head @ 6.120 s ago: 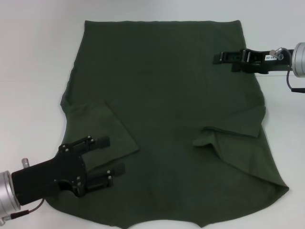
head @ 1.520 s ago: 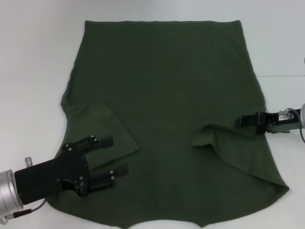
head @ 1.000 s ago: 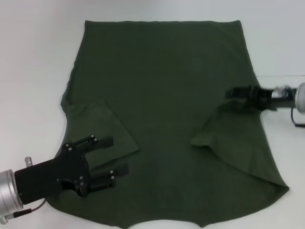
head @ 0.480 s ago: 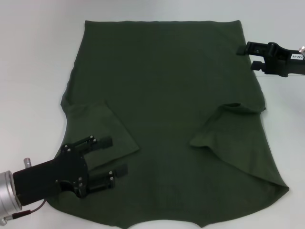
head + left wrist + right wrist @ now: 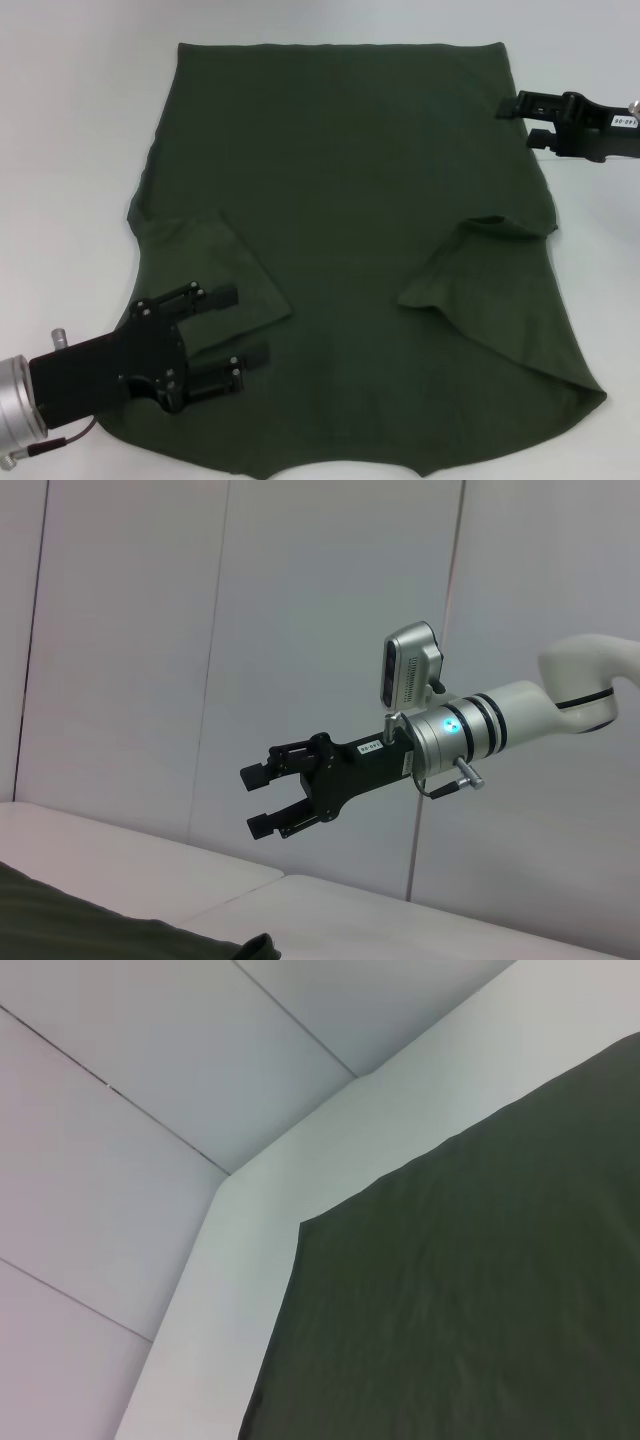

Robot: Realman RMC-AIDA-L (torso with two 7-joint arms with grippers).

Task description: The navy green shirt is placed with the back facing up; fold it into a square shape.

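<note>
The navy green shirt [image 5: 350, 200] lies spread flat on the white table [image 5: 70, 120], with both sleeves folded in over its body. The right sleeve fold [image 5: 470, 270] is a little rumpled. The left sleeve fold [image 5: 215, 265] lies flat. My left gripper [image 5: 250, 323] is open and empty, well above the shirt's near left part. My right gripper [image 5: 517, 122] is open and empty at the shirt's far right edge; it also shows in the left wrist view [image 5: 258, 800]. The right wrist view shows a far corner of the shirt [image 5: 480, 1290].
The white table [image 5: 250, 1260] runs back to a pale panelled wall [image 5: 150, 630]. A strip of the shirt [image 5: 100, 930] shows low in the left wrist view. Bare table lies to the left, right and far side of the shirt.
My right gripper tugged the right sleeve fold up and back, let it go, and moved to the shirt's far right edge. The sleeve fold now sits slightly higher. The left arm has not moved.
</note>
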